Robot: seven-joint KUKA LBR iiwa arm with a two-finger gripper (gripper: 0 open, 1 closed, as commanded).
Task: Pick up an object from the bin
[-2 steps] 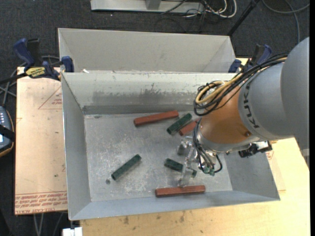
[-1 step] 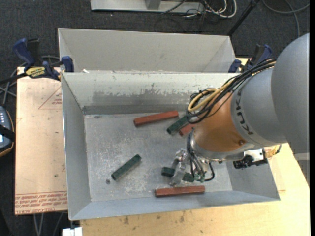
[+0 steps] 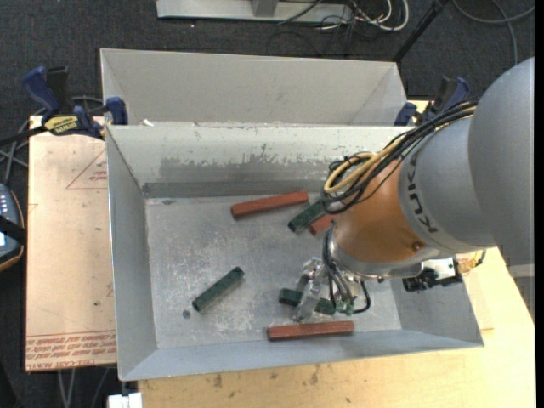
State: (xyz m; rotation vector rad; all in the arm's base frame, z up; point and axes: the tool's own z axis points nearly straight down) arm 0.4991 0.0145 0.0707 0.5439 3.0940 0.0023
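My gripper (image 3: 311, 292) is low in the bin's front right part, under the orange wrist. A small dark green block (image 3: 291, 297) lies right at its left side; whether it is touched I cannot tell. Just in front of the gripper a red-brown bar (image 3: 310, 331) lies flat along the bin's front wall. A small green piece (image 3: 343, 307) sits close to the gripper's right side, partly hidden by cables.
A long red-brown bar (image 3: 270, 205) lies near the back wall, with a dark green block (image 3: 303, 218) and a short red-brown piece (image 3: 321, 224) at its right end. A dark green bar (image 3: 218, 289) lies slanted at the front left. The arm covers the bin's right side.
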